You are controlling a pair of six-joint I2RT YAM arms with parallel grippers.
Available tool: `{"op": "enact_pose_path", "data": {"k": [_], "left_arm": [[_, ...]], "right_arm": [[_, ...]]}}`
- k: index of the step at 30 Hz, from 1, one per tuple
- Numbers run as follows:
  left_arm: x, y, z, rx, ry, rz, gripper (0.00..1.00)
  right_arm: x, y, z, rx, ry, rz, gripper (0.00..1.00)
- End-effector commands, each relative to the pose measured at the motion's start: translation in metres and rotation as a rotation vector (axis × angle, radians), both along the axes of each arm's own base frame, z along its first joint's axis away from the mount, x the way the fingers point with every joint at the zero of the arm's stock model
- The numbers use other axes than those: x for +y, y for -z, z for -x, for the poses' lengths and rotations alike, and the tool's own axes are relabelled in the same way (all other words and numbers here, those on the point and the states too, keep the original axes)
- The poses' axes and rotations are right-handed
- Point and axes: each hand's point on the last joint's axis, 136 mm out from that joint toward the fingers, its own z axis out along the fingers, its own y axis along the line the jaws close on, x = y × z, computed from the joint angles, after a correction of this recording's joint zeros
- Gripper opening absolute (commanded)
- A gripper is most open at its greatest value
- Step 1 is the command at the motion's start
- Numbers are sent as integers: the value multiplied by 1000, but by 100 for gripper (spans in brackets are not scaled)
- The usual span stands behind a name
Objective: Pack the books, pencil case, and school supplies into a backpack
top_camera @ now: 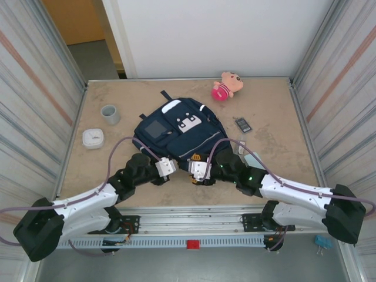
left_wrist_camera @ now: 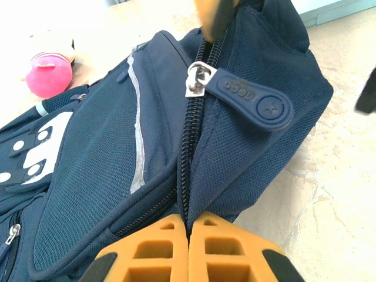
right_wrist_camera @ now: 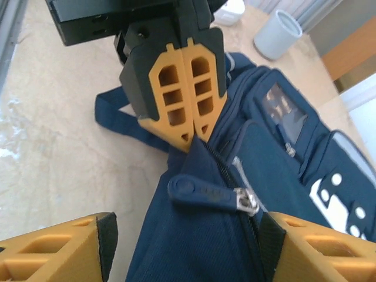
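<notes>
The navy backpack [top_camera: 176, 132] lies flat mid-table, zipped along its near edge. My left gripper [left_wrist_camera: 189, 220] is shut on the backpack's [left_wrist_camera: 106, 176] fabric right at the zipper line; it also appears as closed orange jaws, left gripper [right_wrist_camera: 188, 126]. My right gripper [right_wrist_camera: 185, 241] stands open, its fingers either side of the blue zipper pull [right_wrist_camera: 205, 192] without touching it. Both grippers meet at the bag's near edge, left gripper [top_camera: 179, 167] facing right gripper [top_camera: 192, 169]. A pale teal pencil case [top_camera: 254, 160] lies beside the right arm. A small dark gadget [top_camera: 242, 124] sits right of the bag. The books are out of view.
A pink-and-tan plush toy [top_camera: 226, 85] lies at the back of the table. A grey cup [top_camera: 110, 114] and a white rounded box [top_camera: 93, 138] stand left of the bag. Corrugated walls close in both sides.
</notes>
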Motion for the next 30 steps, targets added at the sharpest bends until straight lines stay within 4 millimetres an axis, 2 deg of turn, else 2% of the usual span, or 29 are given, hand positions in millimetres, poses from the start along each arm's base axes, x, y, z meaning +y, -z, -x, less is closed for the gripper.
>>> {"op": "enact_pose_path", "data": {"k": [1,8,12,14,23,30], "left_arm": [[-7,-31,0,-57,21,112,0],[-9,-32,0,-50,29,116,0],[-10,-32,-1,-50,29,116,0],[-9,-31,0,-48,29,115,0],[-1,-24,-7,-64,-32,98,0],[6,-17,-12,-80,-72,64,0]], "right_arm": [[14,-23,-8,-129,-17,-60,66],[25,-24,-19,-176,12,-67,62],[29,-24,-21,-171,10,-56,51],[30,-25,-20,-160,4,-57,45],[15,-39,-20,-32,63,-107,0],[-14,-53,-28,210,181,-232,0]]}}
